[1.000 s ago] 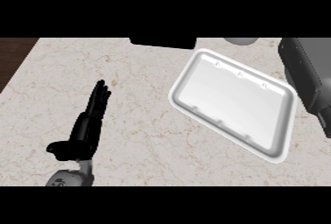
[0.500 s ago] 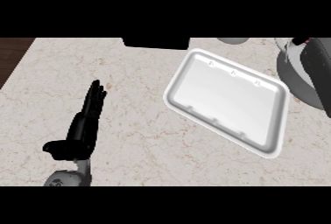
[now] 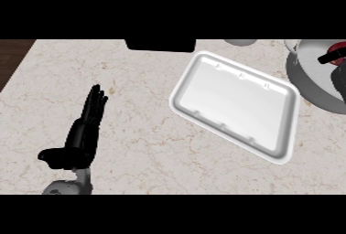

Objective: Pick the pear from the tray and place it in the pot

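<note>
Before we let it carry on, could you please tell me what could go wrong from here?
1. The right hand is over the pot at the view's edge, mostly cut off, so a release there is hard to check.
2. The pot stands close beside the tray; withdrawing the hand might nudge either.

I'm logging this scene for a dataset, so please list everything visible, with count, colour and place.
tray: one, white, right of centre on the counter, nothing in it.
pot: one, grey, right edge, partly cut off, something red inside.
dark object: one, black, top edge.
pale object: one, light grey, top edge, mostly cut off.
counter: one, beige marble.
left robot hand: black, open, resting at left.
right robot hand: black, over the pot, mostly cut off.
</note>
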You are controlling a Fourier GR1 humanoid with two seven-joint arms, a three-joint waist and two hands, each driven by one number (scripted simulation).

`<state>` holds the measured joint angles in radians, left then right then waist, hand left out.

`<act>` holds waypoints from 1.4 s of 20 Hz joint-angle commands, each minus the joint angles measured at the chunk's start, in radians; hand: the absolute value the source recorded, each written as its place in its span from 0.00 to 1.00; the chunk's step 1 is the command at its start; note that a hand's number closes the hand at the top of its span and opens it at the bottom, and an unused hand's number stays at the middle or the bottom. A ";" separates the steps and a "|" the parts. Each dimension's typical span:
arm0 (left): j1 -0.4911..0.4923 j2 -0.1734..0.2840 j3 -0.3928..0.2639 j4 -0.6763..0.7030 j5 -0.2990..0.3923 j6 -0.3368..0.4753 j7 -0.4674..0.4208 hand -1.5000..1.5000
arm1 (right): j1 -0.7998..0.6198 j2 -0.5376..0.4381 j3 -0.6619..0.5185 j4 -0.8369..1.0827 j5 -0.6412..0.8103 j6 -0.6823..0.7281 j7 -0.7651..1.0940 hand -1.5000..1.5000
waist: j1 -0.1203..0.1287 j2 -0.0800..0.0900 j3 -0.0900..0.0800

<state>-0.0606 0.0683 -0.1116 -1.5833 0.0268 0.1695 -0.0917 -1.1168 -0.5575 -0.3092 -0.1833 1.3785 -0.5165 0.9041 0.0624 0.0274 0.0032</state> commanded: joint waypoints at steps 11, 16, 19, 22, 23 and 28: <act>0.028 -0.013 -0.003 0.018 -0.003 -0.011 -0.066 0.50 | 0.144 -0.061 -0.208 0.095 -0.214 0.045 -0.066 0.00 | 0.012 0.006 0.003; 0.065 -0.013 0.000 0.001 0.008 -0.014 -0.056 0.50 | 0.193 -0.021 -0.289 -0.025 -0.316 -0.132 -0.308 0.00 | -0.001 -0.002 0.004; 0.079 0.009 0.006 -0.033 0.016 -0.029 -0.042 0.50 | 0.200 0.007 -0.334 -0.126 -0.372 -0.312 -0.414 0.00 | -0.008 -0.012 0.005; 0.044 -0.004 0.013 -0.002 0.004 -0.004 -0.024 0.50 | 0.198 0.055 -0.394 -0.203 -0.455 -0.438 -0.511 0.00 | -0.022 -0.009 0.005; 0.040 -0.027 0.002 0.014 -0.006 0.011 -0.044 0.50 | 0.193 0.040 -0.417 -0.215 -0.488 -0.437 -0.540 0.00 | -0.022 -0.005 0.005; 0.038 -0.056 -0.021 0.026 -0.027 0.034 -0.040 0.50 | 0.242 0.038 -0.522 -0.263 -0.663 -0.438 -0.716 0.00 | -0.030 -0.010 0.002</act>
<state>-0.0227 0.0510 -0.1077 -1.5776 0.0225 0.1739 -0.1204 -0.8902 -0.5155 -0.7659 -0.4093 0.8221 -0.9192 0.2988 0.0359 0.0181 0.0066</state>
